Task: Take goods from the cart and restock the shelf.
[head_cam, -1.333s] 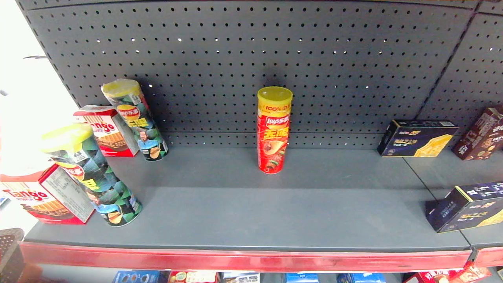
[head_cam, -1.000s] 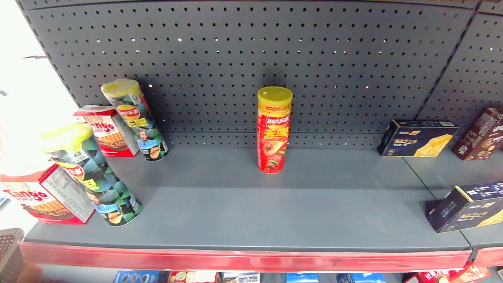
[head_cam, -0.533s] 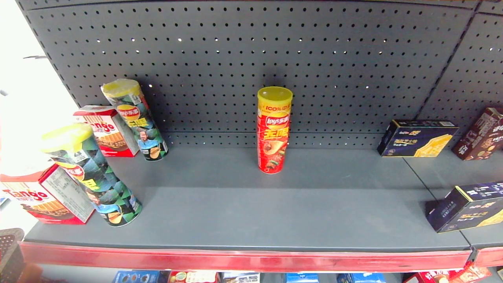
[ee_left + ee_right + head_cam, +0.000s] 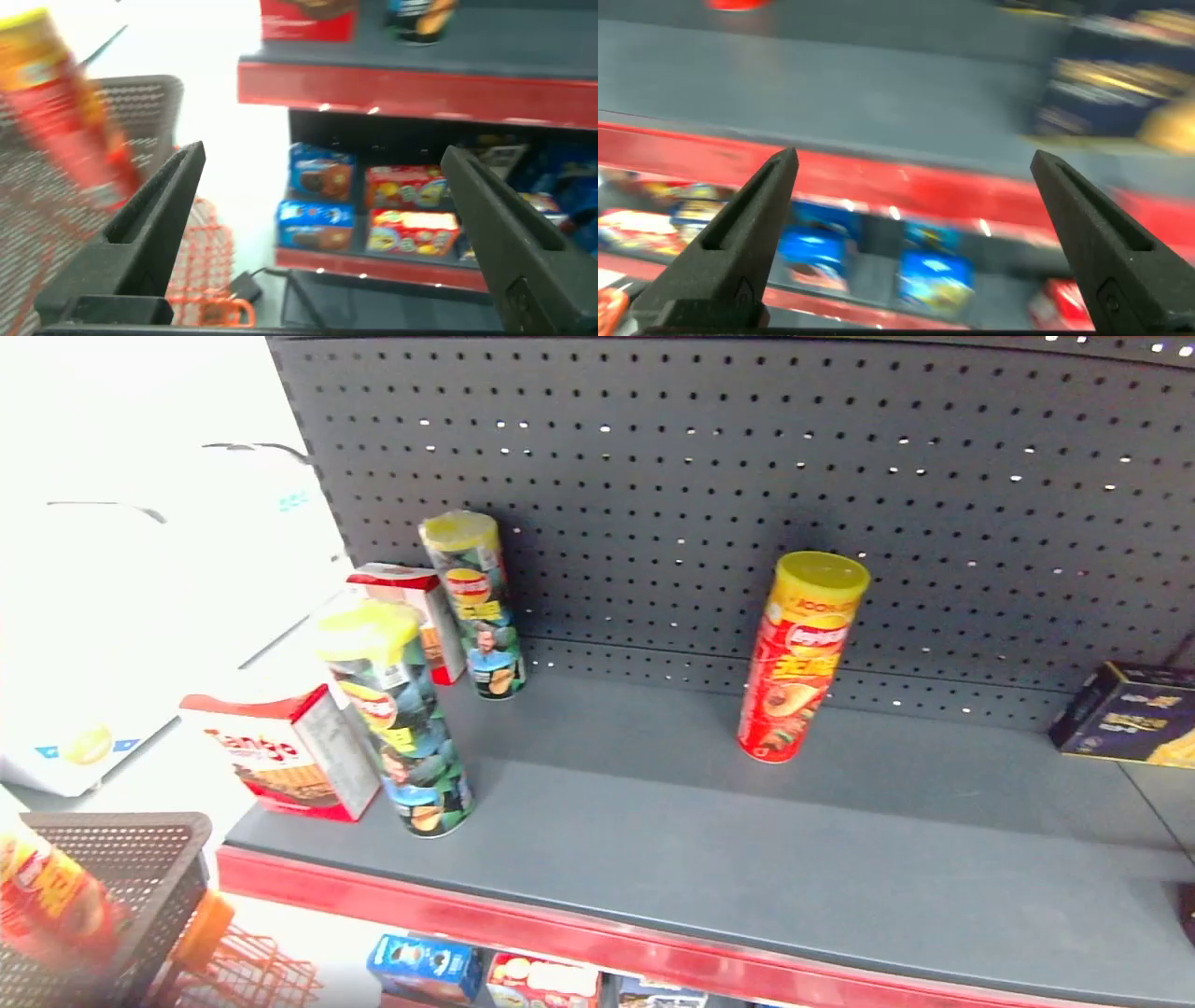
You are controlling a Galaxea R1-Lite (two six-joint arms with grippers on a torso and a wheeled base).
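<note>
- Left gripper (image 4: 322, 233): jaws spread wide, nothing between them, touching nothing. Its dark, wedge-shaped fingers (image 4: 149, 229) are well apart.
- Right gripper (image 4: 915, 243): jaws equally wide and empty. It hangs in front of the red lip (image 4: 878, 182) of the shelf, apart from it.
- Task item: the cart can (image 4: 47, 905), a red cylinder with yellow print, leans at the mesh of the cart basket (image 4: 121, 849), off the shelf's left end at the lower left of the head view. In the left wrist view it lies ahead of the left gripper, clear of both fingers.
- Cart basket: dark perforated plastic with a squared rim. An orange wire frame (image 4: 252, 975) sits beneath it.
- Shelf deck (image 4: 747, 877): flat matte grey metal with a glossy lip in front and a perforated pegboard back (image 4: 747, 457).
- Open room: a broad bare stretch of deck lies in front of and on both sides of the shelf can (image 4: 801, 658), an upright red cylinder with a yellow lid near the pegboard.
- Left end is crowded. Two green-patterned cans stand upright, the front can (image 4: 397, 719) and the rear can (image 4: 473, 607). The front carton (image 4: 280, 756), red and white, is just beside the front can. The rear carton (image 4: 411, 616) is just beside the rear can.
- Right end: a dark blue box (image 4: 1120, 714) lies against the pegboard.
- Lower tier: small blue boxes (image 4: 425, 966) sit under the lip.
</note>
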